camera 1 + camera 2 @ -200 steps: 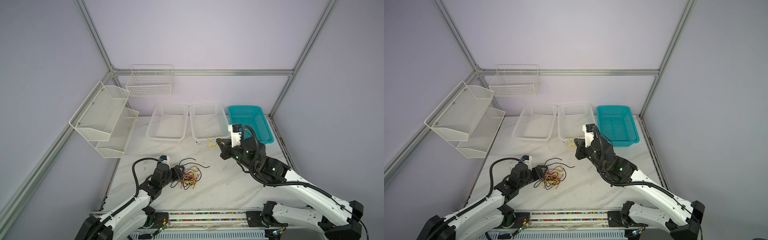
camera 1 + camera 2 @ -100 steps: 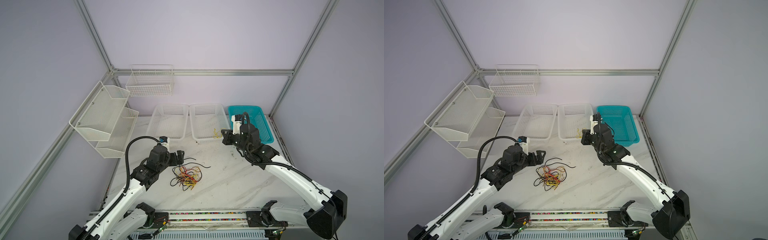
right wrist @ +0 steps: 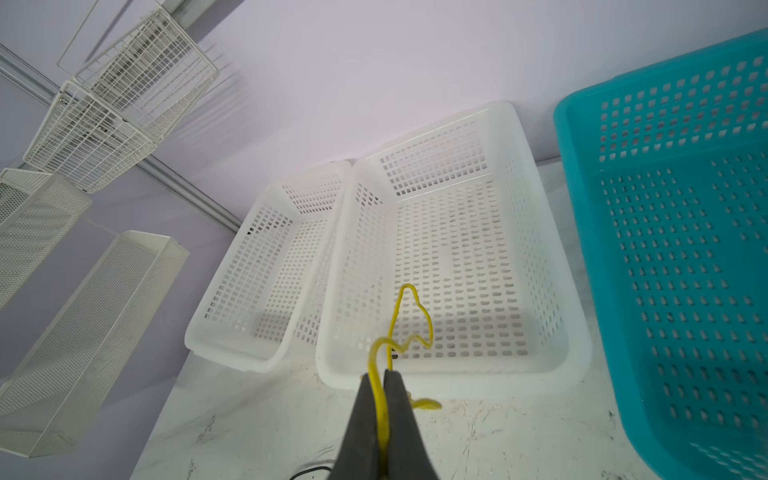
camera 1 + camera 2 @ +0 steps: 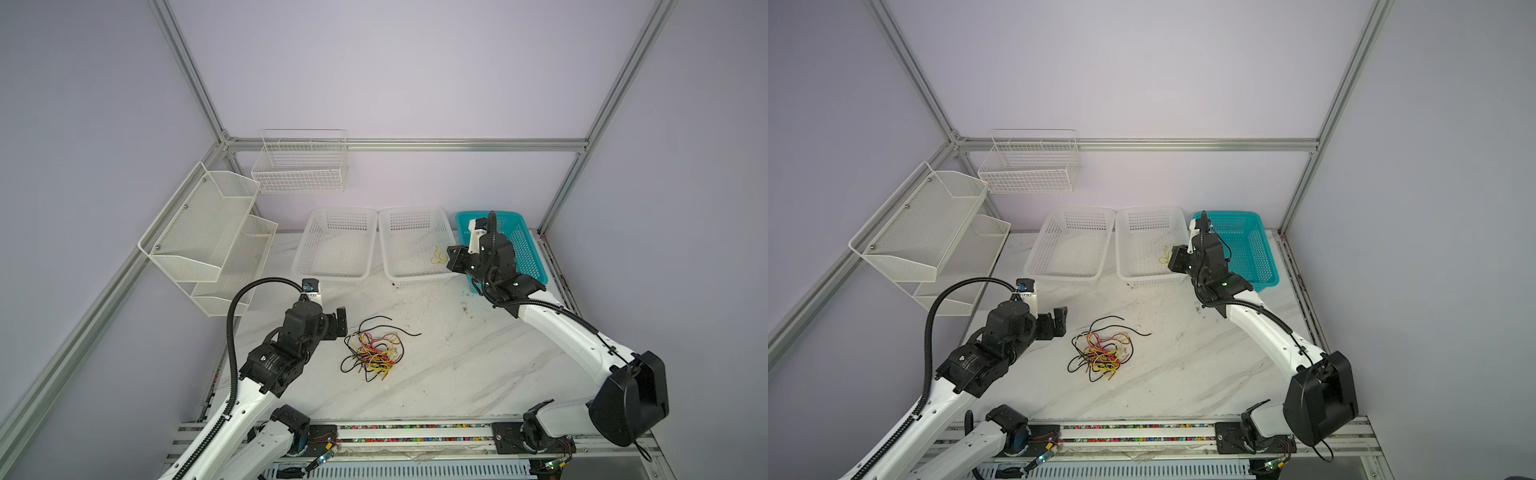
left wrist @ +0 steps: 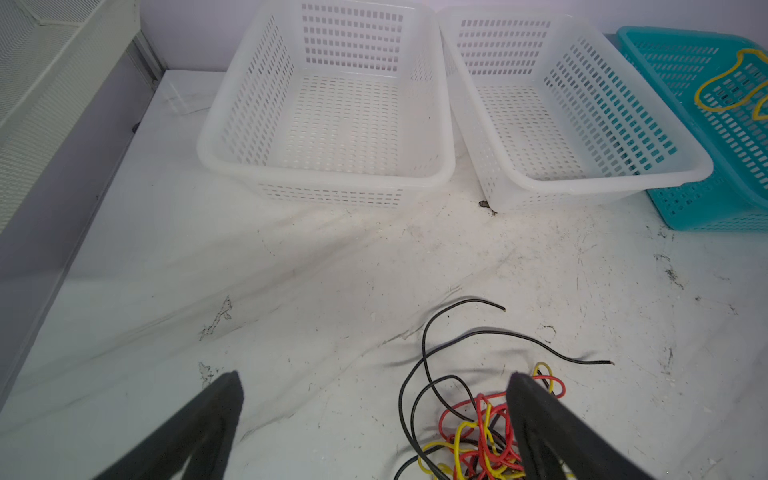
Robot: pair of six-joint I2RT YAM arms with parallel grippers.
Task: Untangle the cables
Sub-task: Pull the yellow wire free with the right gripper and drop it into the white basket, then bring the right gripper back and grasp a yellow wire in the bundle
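Right wrist, right fingers (image 3: 365, 415) pinching yellow cable (image 3: 379, 399), seemingly over basket (image 3: 457, 380), left fingers (image 5: 540, 415) spread

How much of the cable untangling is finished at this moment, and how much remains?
Done: one yellow cable is free of the tangle. In hand: the right gripper, shut on it, holds it over the middle white basket, not yet released. Left: the tangle of black, yellow and red-orange cables lies on the table beside the open left gripper.

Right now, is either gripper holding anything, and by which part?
Right gripper pinches a yellow cable partway along, its loops hanging free. Left gripper is open, holding nothing.
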